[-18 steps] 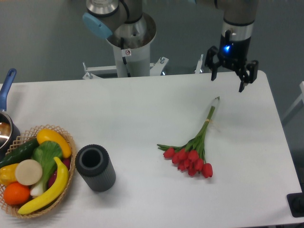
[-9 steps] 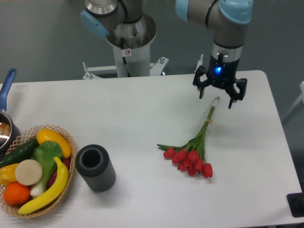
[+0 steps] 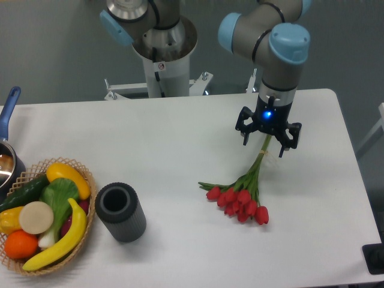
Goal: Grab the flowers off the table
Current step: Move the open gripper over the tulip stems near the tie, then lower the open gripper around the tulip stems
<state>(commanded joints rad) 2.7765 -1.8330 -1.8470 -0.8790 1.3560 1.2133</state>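
The flowers lie on the white table, right of centre: a bunch of red tulip buds at the lower end, with thin green stems running up and to the right. My gripper hangs open directly over the upper part of the stems, one finger on each side of them. It hides the stem tips. Nothing is held between the fingers.
A dark grey cylinder stands at front left. Beside it at the left edge sits a wicker basket of fruit and vegetables. A pot with a blue handle shows at far left. The robot base stands behind the table.
The gripper has moved down and to the left from the table's back right, coming over the upper stems of the flowers. The flowers have not moved.
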